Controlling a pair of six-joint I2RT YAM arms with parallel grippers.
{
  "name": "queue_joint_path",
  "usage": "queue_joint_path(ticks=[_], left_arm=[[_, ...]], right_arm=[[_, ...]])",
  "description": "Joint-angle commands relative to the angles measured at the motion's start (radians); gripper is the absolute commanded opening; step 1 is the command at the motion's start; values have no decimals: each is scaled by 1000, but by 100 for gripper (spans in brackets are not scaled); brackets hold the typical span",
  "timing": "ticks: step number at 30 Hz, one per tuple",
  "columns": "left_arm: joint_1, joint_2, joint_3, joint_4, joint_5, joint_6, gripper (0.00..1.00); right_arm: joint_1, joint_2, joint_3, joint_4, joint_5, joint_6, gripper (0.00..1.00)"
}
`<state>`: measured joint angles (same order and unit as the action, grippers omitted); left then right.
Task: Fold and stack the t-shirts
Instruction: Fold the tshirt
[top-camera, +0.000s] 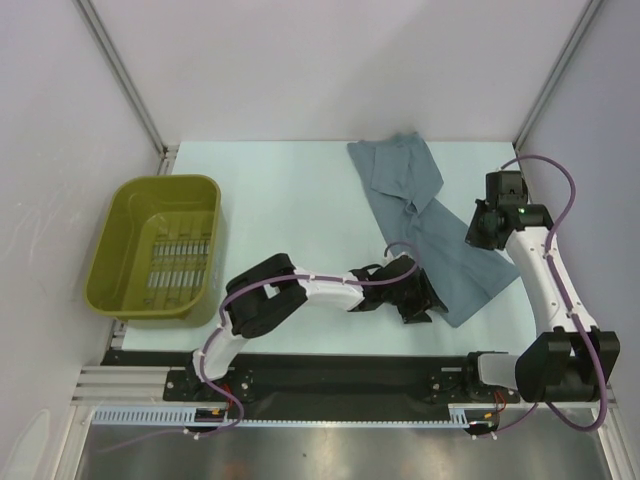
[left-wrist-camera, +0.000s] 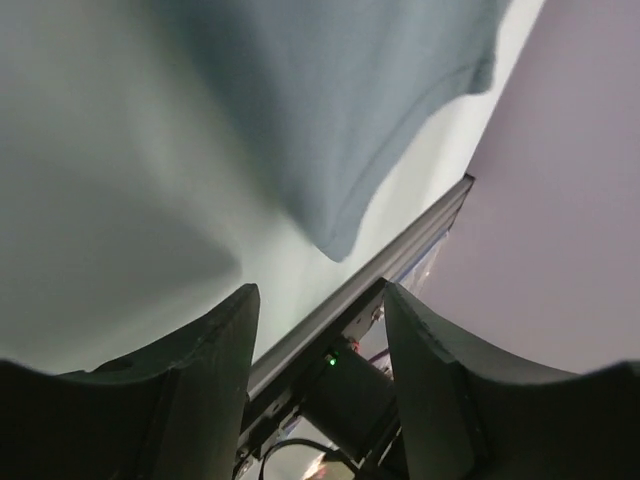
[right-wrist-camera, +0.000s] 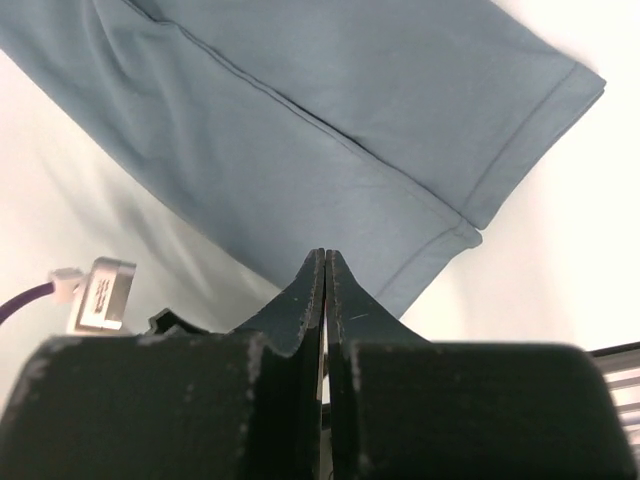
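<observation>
One slate blue-grey t-shirt (top-camera: 430, 225) lies folded lengthways in a long strip, running from the back middle of the table to the front right. My left gripper (top-camera: 420, 300) is open and empty at the strip's near left edge, just above the table. In the left wrist view the shirt's corner (left-wrist-camera: 340, 130) hangs ahead of the fingers (left-wrist-camera: 215, 370). My right gripper (top-camera: 478, 232) is shut and empty above the strip's right edge. In the right wrist view the shirt's hem (right-wrist-camera: 420, 150) lies beyond the closed fingertips (right-wrist-camera: 325, 262).
An olive basket (top-camera: 160, 250) stands empty at the left of the table. The table's front rail (left-wrist-camera: 400, 260) and the right arm's base (top-camera: 445, 387) lie close to the shirt's near end. White walls close in the back and sides.
</observation>
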<state>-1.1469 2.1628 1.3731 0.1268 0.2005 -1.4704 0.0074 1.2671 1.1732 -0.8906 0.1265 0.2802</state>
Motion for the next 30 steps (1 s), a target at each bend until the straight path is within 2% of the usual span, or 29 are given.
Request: queue_joint_path(ticks=[1,5,10,16,23,30], left_arm=[[-10,23,-18,11,-39,-137,58],[-14,38,-17,11,-53,-159,55],[-17,106,96,-46,-52,-151,52],[-37,130,109,-46,-46,-189,50],[-37,150,112,-45,-33,-192,35],[-37,173,122,-55,-35,-206,34]], right_arm=[[3,-25,49,-22,-1,10,0],[6,-35,63,-24,-14,19,0],[6,-49,57,-19,-16,16,0],[6,-51,71,-18,-4,16,0],[8,-52,71,-15,-10,13,0],[14,-54,72,-18,-7,10,0]])
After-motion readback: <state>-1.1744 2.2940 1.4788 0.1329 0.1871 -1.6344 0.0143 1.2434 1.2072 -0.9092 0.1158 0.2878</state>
